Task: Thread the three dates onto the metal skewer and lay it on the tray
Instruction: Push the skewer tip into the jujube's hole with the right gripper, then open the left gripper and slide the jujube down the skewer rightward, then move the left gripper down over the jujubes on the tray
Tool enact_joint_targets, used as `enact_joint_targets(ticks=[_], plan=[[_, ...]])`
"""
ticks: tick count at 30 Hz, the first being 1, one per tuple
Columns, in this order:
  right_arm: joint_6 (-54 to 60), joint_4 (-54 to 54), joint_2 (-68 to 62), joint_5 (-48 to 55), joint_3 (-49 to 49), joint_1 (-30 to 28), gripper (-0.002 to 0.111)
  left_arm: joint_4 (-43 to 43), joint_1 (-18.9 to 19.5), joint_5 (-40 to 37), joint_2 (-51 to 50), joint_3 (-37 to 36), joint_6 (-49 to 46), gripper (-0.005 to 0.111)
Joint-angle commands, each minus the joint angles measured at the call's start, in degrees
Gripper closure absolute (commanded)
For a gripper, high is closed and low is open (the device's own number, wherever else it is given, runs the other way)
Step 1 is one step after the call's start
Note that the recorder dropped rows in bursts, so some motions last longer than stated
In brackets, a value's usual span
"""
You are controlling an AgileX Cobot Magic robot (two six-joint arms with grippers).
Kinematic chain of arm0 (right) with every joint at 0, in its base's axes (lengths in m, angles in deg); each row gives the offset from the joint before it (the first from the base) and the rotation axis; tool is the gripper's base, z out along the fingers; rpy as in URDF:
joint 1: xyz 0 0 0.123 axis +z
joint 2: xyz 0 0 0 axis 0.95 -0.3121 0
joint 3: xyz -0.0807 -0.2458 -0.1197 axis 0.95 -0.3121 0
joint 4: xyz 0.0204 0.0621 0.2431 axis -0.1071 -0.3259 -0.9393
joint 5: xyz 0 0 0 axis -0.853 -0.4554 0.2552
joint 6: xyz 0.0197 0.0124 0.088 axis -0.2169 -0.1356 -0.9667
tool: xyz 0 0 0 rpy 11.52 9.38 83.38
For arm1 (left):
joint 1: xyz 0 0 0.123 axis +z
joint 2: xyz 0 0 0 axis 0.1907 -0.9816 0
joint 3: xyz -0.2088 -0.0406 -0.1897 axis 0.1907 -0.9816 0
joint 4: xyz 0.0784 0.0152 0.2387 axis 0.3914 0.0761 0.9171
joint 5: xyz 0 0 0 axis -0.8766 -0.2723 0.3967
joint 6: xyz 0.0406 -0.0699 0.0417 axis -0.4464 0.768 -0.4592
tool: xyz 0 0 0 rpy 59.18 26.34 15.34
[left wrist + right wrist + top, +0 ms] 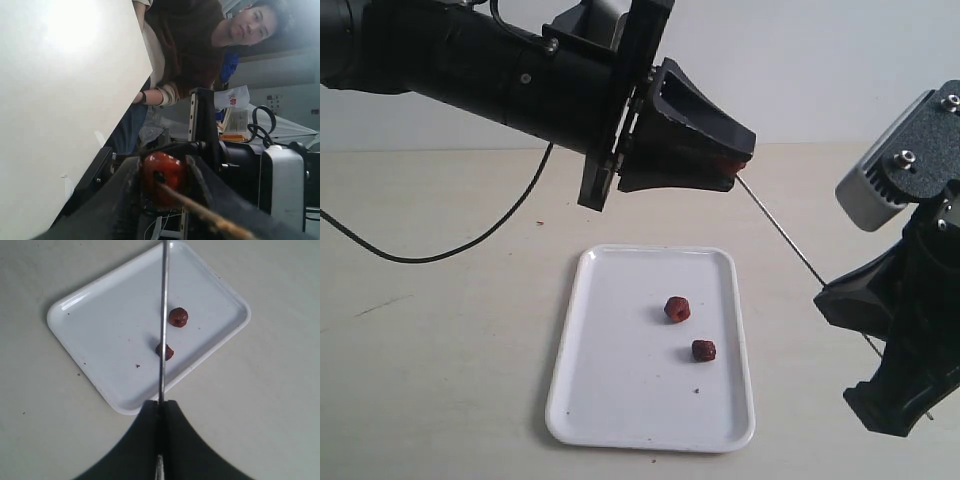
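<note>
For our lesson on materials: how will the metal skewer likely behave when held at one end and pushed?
Probably stiff: the metal skewer runs straight from the right gripper to the date in the left gripper. Being thin and smooth, it may twist or slip in that grip.

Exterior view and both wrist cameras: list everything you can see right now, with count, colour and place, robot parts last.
table: 1, pale beige, under everything
tray: 1, white, middle of the table
loose dates: 2, dark reddish-brown, apart on the tray's right half
metal skewer: 1, thin grey, slanting in the air between the two grippers
held date: 1, reddish-brown, raised off the table at the skewer's tip
cable: 1, black, hanging in a loop from the left arm
person: 1, dark brown top, background of the left wrist view
left gripper: 1, black, fingers around the held date
right gripper: 1, black, shut on the skewer
</note>
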Motion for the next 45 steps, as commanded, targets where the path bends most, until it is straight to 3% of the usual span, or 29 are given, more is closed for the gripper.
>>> enact_joint_targets(ticks=[1, 4, 21, 27, 34, 36, 40, 45], plan=[[0.53, 0.13, -0.22, -0.6, 0.51, 0.07, 0.108, -0.8, -1.03, -0.65, 0.52, -0.1, -0.77, 0.049], [0.53, 0.13, -0.22, -0.6, 0.51, 0.07, 0.108, -0.8, -1.06, -0.65, 0.52, -0.1, -0.77, 0.039], [-5.67, 3.06, -0.09, -4.18, 0.51, 0.07, 0.108, 0.25, -1.06, -0.65, 0.9, -0.1, -0.55, 0.039], [-13.67, 11.34, -0.09, 2.51, 0.51, 0.07, 0.108, 1.15, 0.79, -0.65, 1.97, -0.1, -0.78, 0.039], [-17.56, 12.7, 3.88, 7.32, 0.51, 0.07, 0.108, 2.1, 4.79, -0.65, 2.8, -0.1, -4.65, 0.039], [-17.67, 13.48, 6.51, 11.02, 0.51, 0.07, 0.108, 4.57, 5.83, -0.65, 2.7, -0.1, -4.75, 0.04], [-18.67, 14.49, 11.31, 19.4, 0.51, 0.07, 0.108, 18.02, 6.12, -0.65, 2.08, -0.1, -4.57, 0.04], [-19.12, 13.49, 14.56, 27.3, 0.51, 0.07, 0.108, 28.64, 4.41, 1.15, -0.53, -0.1, -5.22, 0.057]])
